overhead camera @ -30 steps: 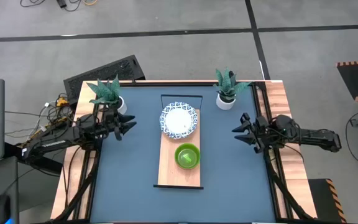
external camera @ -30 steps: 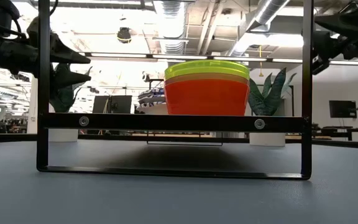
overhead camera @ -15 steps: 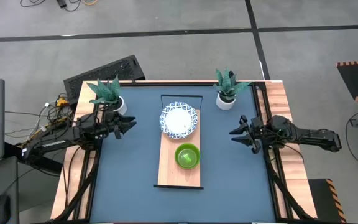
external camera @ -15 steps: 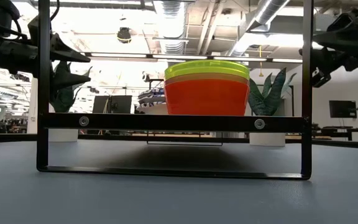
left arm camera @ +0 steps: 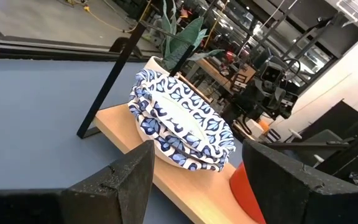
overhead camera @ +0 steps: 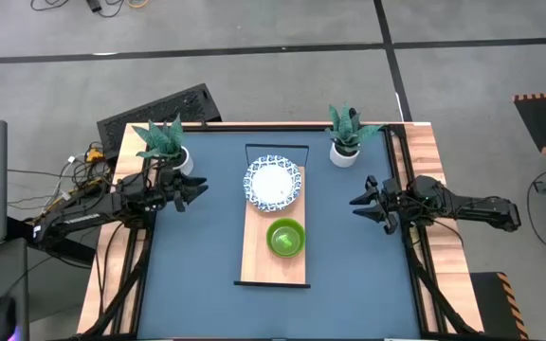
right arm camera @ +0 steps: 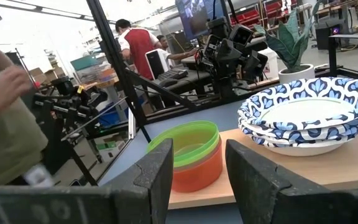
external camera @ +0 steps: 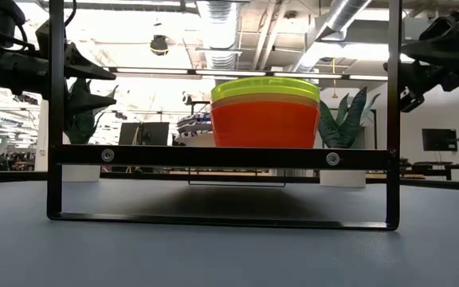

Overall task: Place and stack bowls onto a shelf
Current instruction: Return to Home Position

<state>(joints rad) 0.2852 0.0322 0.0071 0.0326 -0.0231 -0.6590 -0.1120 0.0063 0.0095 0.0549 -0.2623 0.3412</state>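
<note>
A: What shows from up high?
B: The wooden shelf (overhead camera: 273,270) lies in the middle of the blue surface (overhead camera: 207,275). Two white bowls with blue rims (overhead camera: 274,183) sit in one pile on its upper end. The green bowl (overhead camera: 285,237) tops another pile just below them. The left fingers (overhead camera: 198,192) hang at the left side and the right fingers (overhead camera: 359,205) at the right side, both well apart from the shelf. Both pairs are partly open and empty.

A: And from low down?
B: The colored pile is in the middle, above a black bar (external camera: 221,155). The green rim is on top, the yellow bowl (external camera: 265,100) peeks out under it, then comes the red bowl (external camera: 265,126).

A: The left wrist view?
B: The white bowls fill the middle, resting on the wood. The left fingers stand partly open at the bottom.

A: The right wrist view?
B: The green pile is in the middle and the white bowls are at the right, both on the shelf. The right fingers have an open gap. A person (right arm camera: 5,118) is at the left edge.
</note>
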